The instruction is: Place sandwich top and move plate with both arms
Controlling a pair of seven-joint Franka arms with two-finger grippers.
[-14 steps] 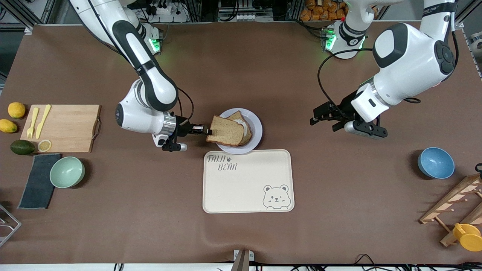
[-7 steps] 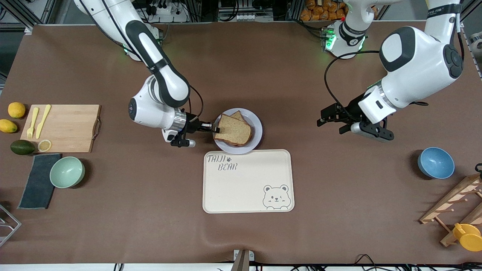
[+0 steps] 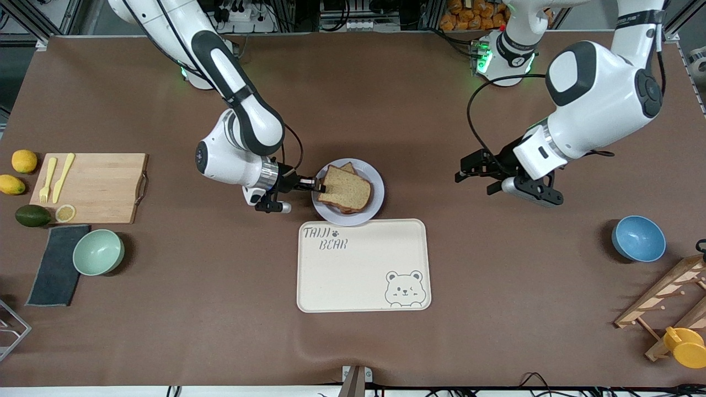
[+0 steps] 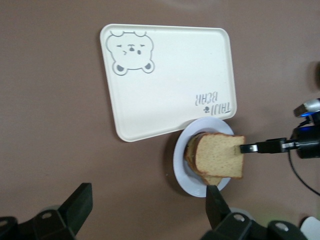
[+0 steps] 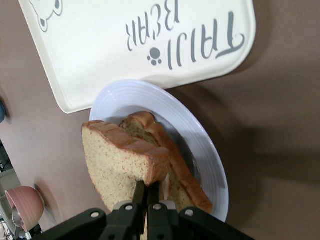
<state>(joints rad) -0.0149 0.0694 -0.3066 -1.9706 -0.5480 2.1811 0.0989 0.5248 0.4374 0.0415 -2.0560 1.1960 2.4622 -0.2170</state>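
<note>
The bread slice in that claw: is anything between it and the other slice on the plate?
A white filling. The right gripper is shut on the sandwich top, holding it just over the lower bread slice on the plate. The left gripper waits open, over bare table.

The plate (image 3: pixel 376 190) sat just beside the tray (image 3: pixel 364 266), farther from the front camera. On it lay a bread slice (image 3: pixel 348 167), with the sandwich top (image 3: pixel 347 189) over that slice.

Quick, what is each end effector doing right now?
Left end effector: open, empty, over bare table.
Right end effector: shut on the sandwich top, over the plate.
</note>
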